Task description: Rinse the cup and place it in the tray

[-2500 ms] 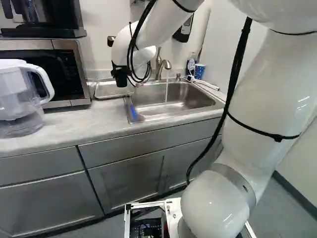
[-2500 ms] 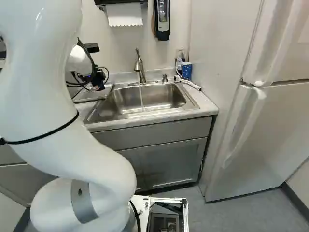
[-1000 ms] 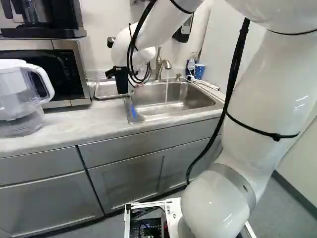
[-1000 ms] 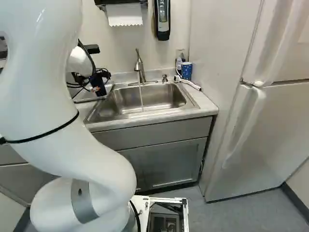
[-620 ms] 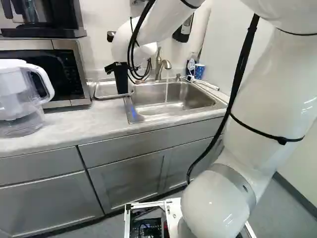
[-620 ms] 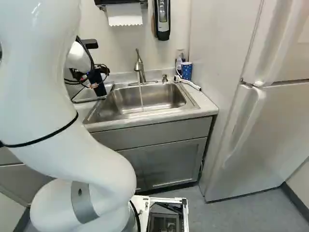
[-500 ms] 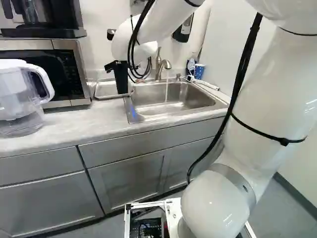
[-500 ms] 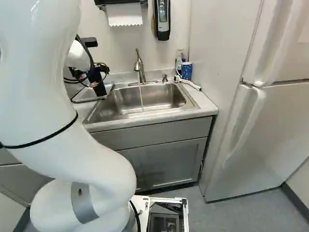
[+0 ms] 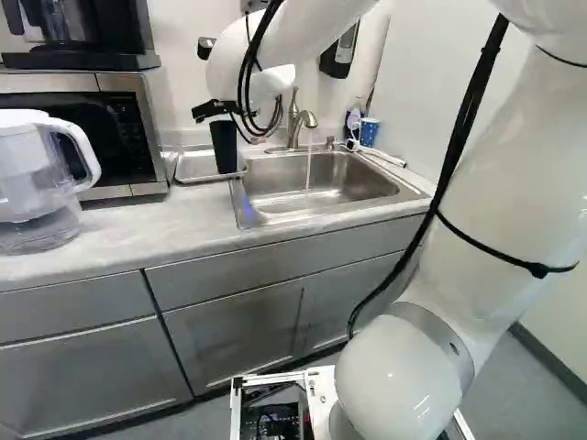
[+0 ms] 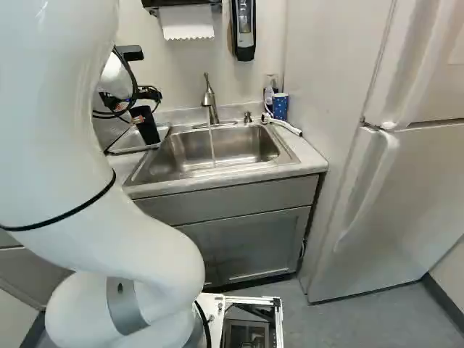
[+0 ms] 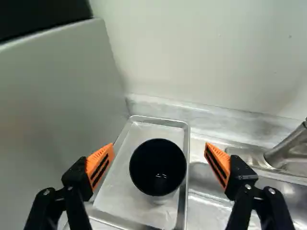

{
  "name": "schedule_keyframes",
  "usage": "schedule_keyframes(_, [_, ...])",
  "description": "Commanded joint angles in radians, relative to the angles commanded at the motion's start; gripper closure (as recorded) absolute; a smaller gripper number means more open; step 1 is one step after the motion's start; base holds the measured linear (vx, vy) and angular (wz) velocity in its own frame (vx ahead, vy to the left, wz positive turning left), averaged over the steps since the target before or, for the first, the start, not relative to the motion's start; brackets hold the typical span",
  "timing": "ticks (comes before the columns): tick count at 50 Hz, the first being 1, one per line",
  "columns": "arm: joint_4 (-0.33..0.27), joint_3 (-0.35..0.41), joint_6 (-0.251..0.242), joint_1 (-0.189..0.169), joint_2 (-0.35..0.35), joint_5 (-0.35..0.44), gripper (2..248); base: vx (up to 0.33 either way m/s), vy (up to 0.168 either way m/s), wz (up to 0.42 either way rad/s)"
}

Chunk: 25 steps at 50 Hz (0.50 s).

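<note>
The cup (image 11: 158, 167) stands in the tray (image 9: 193, 166), between microwave (image 9: 136, 137) and sink (image 9: 275, 197).

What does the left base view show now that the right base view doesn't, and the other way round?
Only the left base view: the clear pitcher on the counter, the microwave, and the black appliance on top of it.

Only the right base view: the fridge door and its handle.

Both: the black cup upright in the metal tray, the sink with water running from the faucet, and the blue patterned cup behind it.
</note>
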Motion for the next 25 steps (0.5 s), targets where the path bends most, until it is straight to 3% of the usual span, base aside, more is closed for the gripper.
schedule_keyframes(25, [-0.006, 0.022, 0.000, -0.047, 0.076, 0.000, 3, 0.000, 0.000, 0.000])
